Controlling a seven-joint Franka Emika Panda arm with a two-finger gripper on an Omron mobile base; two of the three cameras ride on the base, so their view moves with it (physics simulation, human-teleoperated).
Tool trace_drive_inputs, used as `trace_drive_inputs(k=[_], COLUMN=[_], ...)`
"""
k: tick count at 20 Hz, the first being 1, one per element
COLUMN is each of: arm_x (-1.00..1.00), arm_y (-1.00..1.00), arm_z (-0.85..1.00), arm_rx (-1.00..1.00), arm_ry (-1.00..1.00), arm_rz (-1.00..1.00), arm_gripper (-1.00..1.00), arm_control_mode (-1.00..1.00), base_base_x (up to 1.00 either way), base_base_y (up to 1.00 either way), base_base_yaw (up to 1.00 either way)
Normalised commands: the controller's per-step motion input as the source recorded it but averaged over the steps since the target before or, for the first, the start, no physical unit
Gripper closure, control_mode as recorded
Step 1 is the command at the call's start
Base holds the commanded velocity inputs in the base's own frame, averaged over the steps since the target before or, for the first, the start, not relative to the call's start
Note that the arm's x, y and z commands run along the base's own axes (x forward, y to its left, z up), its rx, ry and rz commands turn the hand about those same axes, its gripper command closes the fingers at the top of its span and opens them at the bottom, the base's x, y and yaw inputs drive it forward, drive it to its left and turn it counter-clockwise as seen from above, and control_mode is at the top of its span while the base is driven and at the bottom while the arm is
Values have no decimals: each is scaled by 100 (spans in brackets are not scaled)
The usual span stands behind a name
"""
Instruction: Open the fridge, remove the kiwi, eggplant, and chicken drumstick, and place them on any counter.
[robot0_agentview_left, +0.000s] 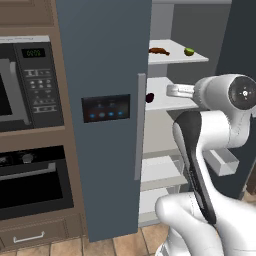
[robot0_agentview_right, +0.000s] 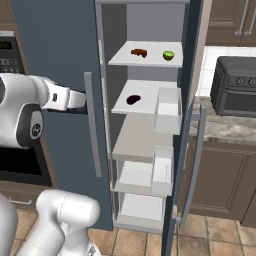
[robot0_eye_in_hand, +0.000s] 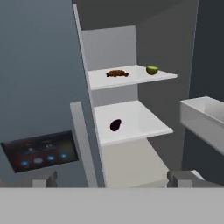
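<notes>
Slate-blue fridge (robot0_agentview_right: 55, 60) stands with its right door swung open and its left door shut, white shelves bare to the room. On the top shelf (robot0_agentview_right: 150, 60) lie the drumstick (robot0_agentview_right: 139, 52) to the left and the kiwi (robot0_agentview_right: 168, 55) to the right, apart from each other. One shelf down, near its left front, lies the eggplant (robot0_agentview_right: 133, 99), alone.

From the hand view the claw (robot0_eye_in_hand: 111, 179) is released, its two tips spread wide at the bottom of the picture with nothing between them. It sits outside the fridge, in front of the opening, at about the level of the top shelf. The eggplant (robot0_eye_in_hand: 115, 125) lies ahead of the claw and below it, well apart; the drumstick (robot0_eye_in_hand: 117, 73) and kiwi (robot0_eye_in_hand: 152, 70) lie farther back and higher.

White door bins (robot0_agentview_right: 168, 110) hang on the open door. Right of the fridge runs the marbled counter (robot0_agentview_right: 225, 131), with a dark toaster oven (robot0_agentview_right: 235, 86) on it.
</notes>
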Motion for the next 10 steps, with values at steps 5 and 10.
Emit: trace_drive_inputs(k=[5, 10], arm_x=[-4, 0], arm_y=[-13, -4], arm_z=[13, 0], arm_rx=[0, 0], arm_ry=[6, 6], arm_rz=[1, 1], arm_gripper=[-100, -100], arm_control_mode=[-100, -100], base_base_x=[0, 0], base_base_y=[0, 0], base_base_yaw=[0, 0])
